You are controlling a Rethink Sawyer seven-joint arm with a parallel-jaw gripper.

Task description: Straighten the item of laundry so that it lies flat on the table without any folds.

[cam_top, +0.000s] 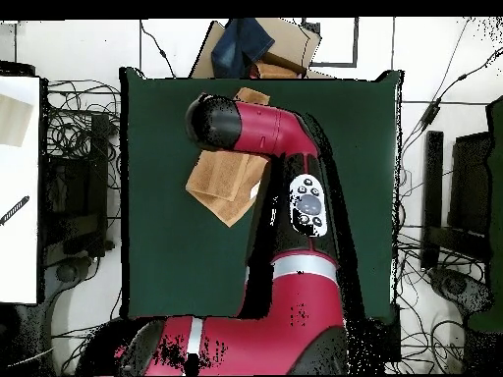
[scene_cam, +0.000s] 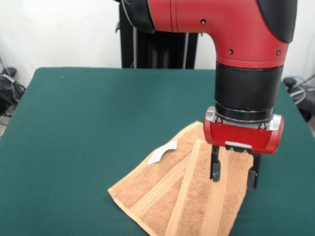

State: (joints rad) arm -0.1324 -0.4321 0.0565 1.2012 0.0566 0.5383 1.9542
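Towel [scene_cam: 197, 196]: soft, limp terry, folded double. I'd pinch its 5 o'clock corner; claw [scene_cam: 234, 174] spread above it.

Bench [scene_cam: 98, 123]: green top bare across whole left third and far strip in front view; open passage there. Sole obstacle on surface: towel [scene_cam: 187, 196], folded in overlapping layers, at near right, running off bottom edge. White label [scene_cam: 162, 152] partway along its upper-left edge. Fingers [scene_cam: 213, 167] spread apart, hanging over towel's right fold. Narrow bare strip right of towel.
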